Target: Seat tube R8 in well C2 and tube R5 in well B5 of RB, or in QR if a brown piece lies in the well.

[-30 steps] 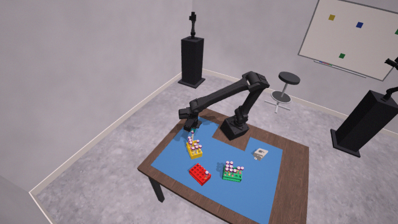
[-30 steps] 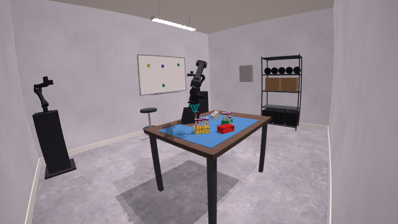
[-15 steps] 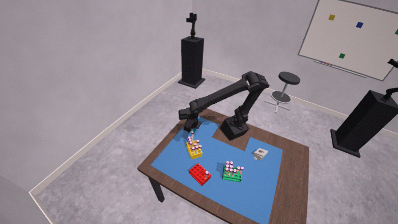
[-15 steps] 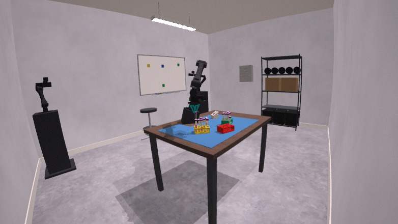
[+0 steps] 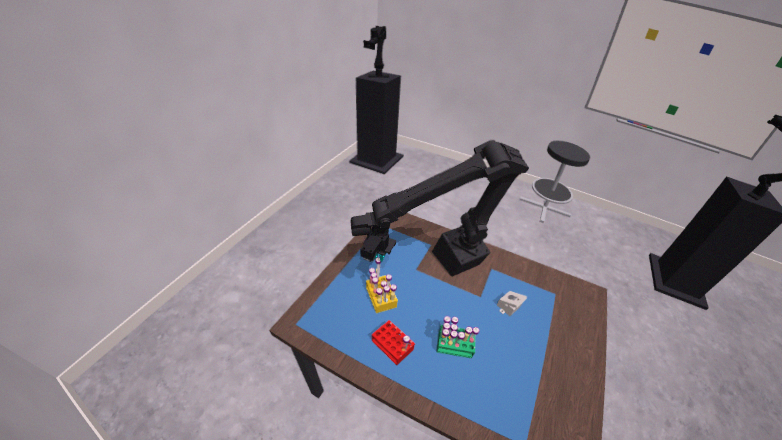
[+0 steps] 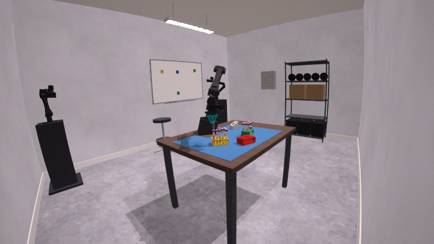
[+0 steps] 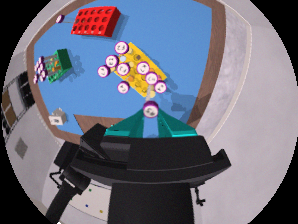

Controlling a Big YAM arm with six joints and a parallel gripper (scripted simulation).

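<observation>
My gripper (image 5: pixel 378 257) is shut on a tube (image 7: pixel 150 111) with a purple-rimmed white cap; I cannot read its label. It holds the tube above the near end of the yellow rack RB (image 5: pixel 375 295), which carries several capped tubes. The tube's lower end hangs just over the rack; I cannot tell which well lies under it. The gripper also shows in the exterior view (image 6: pixel 212 118) over RB (image 6: pixel 220 140). The green rack RA (image 5: pixel 462 342) holds several tubes. The red rack QR (image 5: pixel 392 341) holds one tube at its right end.
The white DONE button box (image 5: pixel 512 302) sits on the blue mat near the arm's base (image 5: pixel 460 252). The mat's far edge and the brown table rim lie just beyond RB. A stool, two pedestals with robot arms and a shelf stand off the table.
</observation>
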